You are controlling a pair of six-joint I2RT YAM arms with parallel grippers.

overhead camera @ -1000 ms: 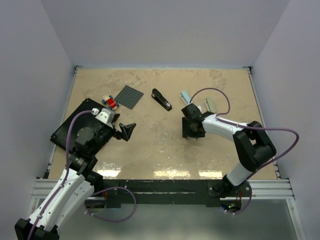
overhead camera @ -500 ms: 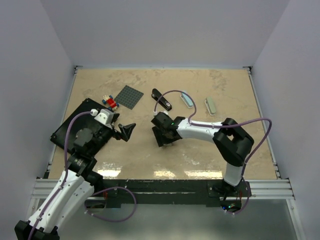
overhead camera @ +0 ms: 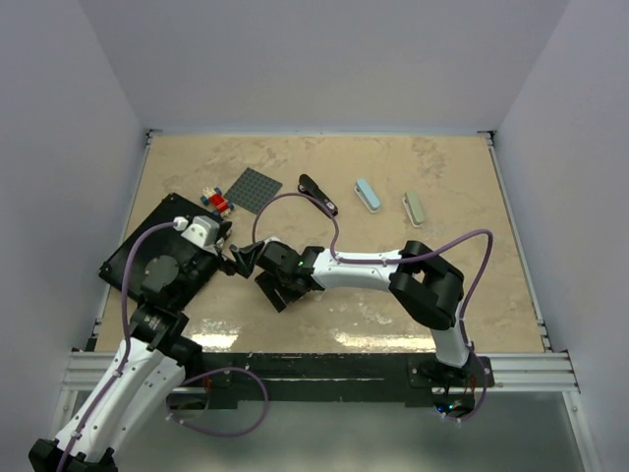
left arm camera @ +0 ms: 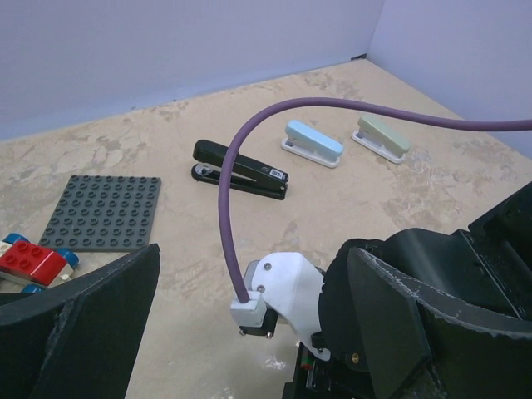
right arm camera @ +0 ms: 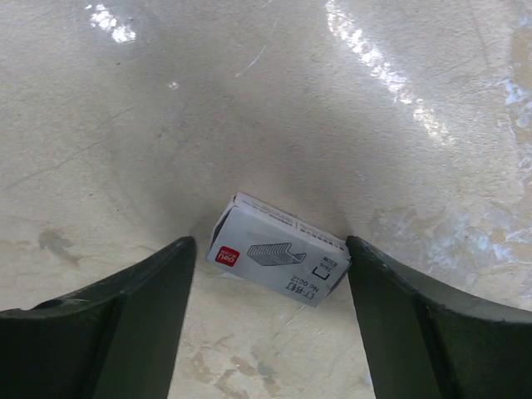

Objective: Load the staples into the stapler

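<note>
Right wrist view first: my right tool (right arm camera: 270,243) is hanging low over the beige marbled worktop (right arm camera: 249,91) with its jaws spread wide. The small white cardboard staple box with the red label (right arm camera: 277,259) is lying flat right in the gap. Its long side runs across from one finger to the other, a bit skewed, both ends just beside the fingers. It doesn't look pinched to me, so I'd call that tool open with nothing in it. The staples themselves I can't spot loose anywhere; my guess is they're inside that box.

Left wrist view: my left tool (left arm camera: 253,253) is opened right up and empty, with the right arm's wrist and its purple cable (left arm camera: 221,199) parked straight in front of it. Past that, the long black stapler (left arm camera: 241,170) lies flat and shut, further out than both tools. A pale blue stapler (left arm camera: 313,143) and a pale green stapler (left arm camera: 382,137) sit beyond it, and a grey studded baseplate (left arm camera: 104,212) is off to the left.

Top view: both tools are just beside each other at the near left of the worktop. The black stapler is well apart from them, toward the far wall and a bit right, long axis on a diagonal. The box is hidden under the right tool from up here, so that's clearly the nearer one for the pick. A second ago the right arm was over on the right half near the blue and green staplers. Now it's stretched across to the left with its jaws wider, and the left arm has barely budged
</note>
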